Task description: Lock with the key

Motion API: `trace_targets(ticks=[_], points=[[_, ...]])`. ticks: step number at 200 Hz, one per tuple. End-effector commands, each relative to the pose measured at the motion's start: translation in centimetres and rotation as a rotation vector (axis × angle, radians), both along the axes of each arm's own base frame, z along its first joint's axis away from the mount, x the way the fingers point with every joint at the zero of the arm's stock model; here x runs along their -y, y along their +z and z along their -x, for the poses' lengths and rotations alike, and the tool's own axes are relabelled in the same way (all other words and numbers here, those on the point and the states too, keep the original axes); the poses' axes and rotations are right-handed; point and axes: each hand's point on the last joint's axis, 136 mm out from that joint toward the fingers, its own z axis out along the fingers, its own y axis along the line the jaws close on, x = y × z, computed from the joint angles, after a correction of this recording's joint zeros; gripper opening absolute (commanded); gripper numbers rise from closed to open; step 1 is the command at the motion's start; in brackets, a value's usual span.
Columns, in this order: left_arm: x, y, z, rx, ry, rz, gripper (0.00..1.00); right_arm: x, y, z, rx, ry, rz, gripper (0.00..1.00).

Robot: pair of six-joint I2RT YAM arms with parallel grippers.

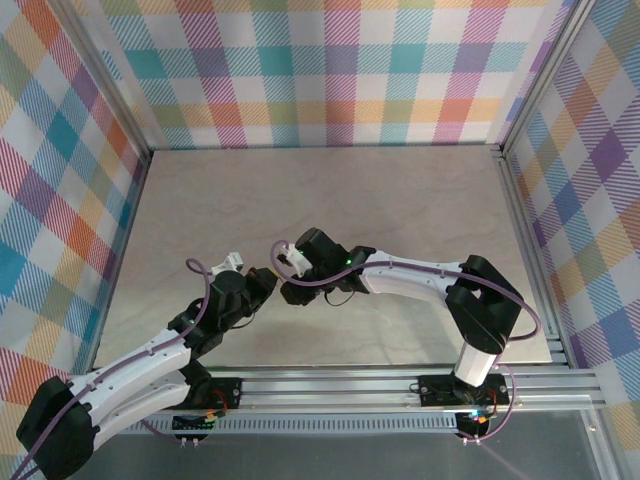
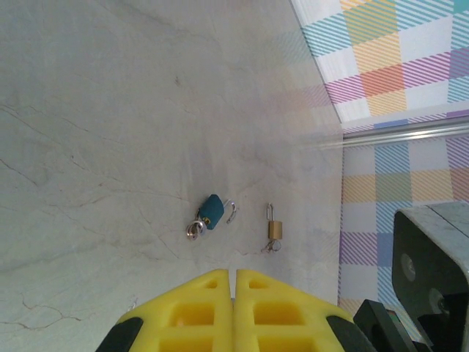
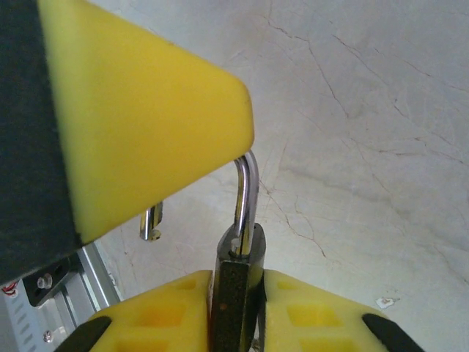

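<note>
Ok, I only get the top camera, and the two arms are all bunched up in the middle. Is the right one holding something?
Observer: Yes. In the right wrist view, the right gripper is shut on a dark padlock, held upright.
Operator: Is it locked already?
Observer: It looks open. One leg of the shackle goes into the lock, and the other end seems to hang free off to the side.
Operator: What about the left one?
Observer: In the left wrist view, the left gripper is shut with nothing in it.
</note>
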Motion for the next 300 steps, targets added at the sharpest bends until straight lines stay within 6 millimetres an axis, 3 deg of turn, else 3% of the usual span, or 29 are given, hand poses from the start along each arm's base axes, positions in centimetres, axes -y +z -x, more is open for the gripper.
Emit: trace_targets(ticks=[1,110,129,183,227,262,300], points=[[0.2,1.1,0.1,0.041,-0.009,0.013,0.0,-0.7,1.2,0.7,-0.017,0.031,-0.068,0.17],[-0.9,0.9,1.0,0.075,-0.01,-0.026,0.0,-0.1,5.2,2.9,-0.071,0.137,-0.285,0.01],[-1.4,0.9,1.0,0.077,-0.001,-0.05,0.1,0.2,5.5,3.2,-0.069,0.149,-0.293,0.0],[-2.5,2.6,1.0,0.119,0.014,-0.125,0.55,0.9,5.8,4.2,-0.065,0.179,-0.303,0.0],[-2.6,4.6,1.1,0.151,-0.002,-0.139,0.66,1.5,5.7,4.7,-0.055,0.203,-0.299,0.0],[-0.9,7.2,2.1,0.201,-0.136,-0.121,0.84,1.9,5.8,5.4,-0.048,0.227,-0.307,0.0],[1.6,6.5,4.4,0.118,-0.348,-0.099,0.94,2.8,6.0,5.6,-0.017,0.246,-0.294,0.0]])
